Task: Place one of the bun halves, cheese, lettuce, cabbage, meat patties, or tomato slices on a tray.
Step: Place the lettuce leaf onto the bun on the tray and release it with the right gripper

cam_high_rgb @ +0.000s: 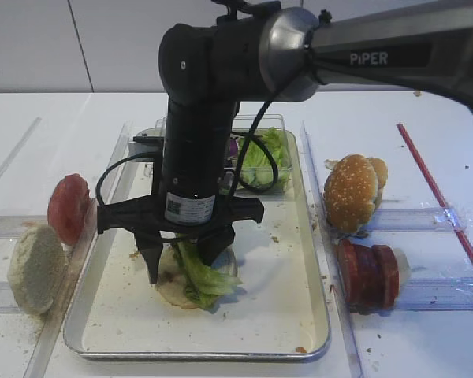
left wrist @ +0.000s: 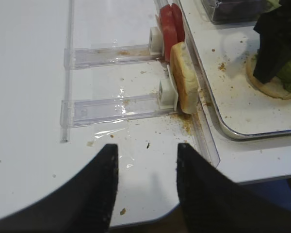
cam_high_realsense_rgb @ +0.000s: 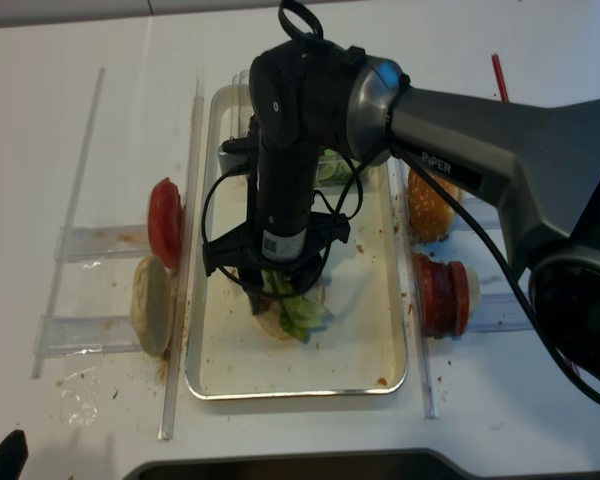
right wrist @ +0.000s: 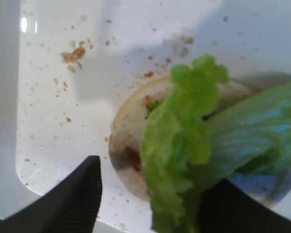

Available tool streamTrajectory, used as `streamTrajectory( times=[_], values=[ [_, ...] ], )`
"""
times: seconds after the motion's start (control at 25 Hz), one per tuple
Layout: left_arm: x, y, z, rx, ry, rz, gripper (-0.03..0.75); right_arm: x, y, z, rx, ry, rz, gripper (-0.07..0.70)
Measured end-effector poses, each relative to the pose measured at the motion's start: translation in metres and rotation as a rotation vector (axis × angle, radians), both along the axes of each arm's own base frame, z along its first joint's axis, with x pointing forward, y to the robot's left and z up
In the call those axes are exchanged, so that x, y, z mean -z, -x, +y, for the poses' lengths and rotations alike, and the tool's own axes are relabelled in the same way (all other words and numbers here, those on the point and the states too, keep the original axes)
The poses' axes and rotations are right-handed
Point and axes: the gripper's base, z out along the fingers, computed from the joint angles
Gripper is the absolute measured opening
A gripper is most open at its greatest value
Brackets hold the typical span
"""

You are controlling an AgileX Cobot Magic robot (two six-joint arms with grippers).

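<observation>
- The right gripper (cam_high_rgb: 181,264) hangs over the lower middle of the tray (cam_high_rgb: 299,331), its fingers spread to either side of a lettuce leaf (cam_high_rgb: 201,276). No pinch on the leaf shows.
- That leaf lies draped on a pale bun half (right wrist: 131,145) on the tray floor; in the right wrist view it rises close against the right-hand finger.
- Judged from this, the placing looks nearly done. A good finish calls for a straight, slow lift so the ruffled edge does not cling to a finger and drag off the bun.
- The left gripper (left wrist: 148,179), fingers apart and empty, sits at the bottom of its wrist view, well apart from the tray.
</observation>
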Motion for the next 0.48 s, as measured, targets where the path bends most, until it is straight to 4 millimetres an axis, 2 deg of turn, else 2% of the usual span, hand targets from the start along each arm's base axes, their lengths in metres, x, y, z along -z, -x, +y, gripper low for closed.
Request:
streamTrajectory(
  times=[0.48],
  values=[
    [0.0000,0.0000,0.0000,0.000,0.000,0.000,0.286,-0.0011,0.0013,0.0015,-0.006,0.000,0.000,0.470]
  ],
)
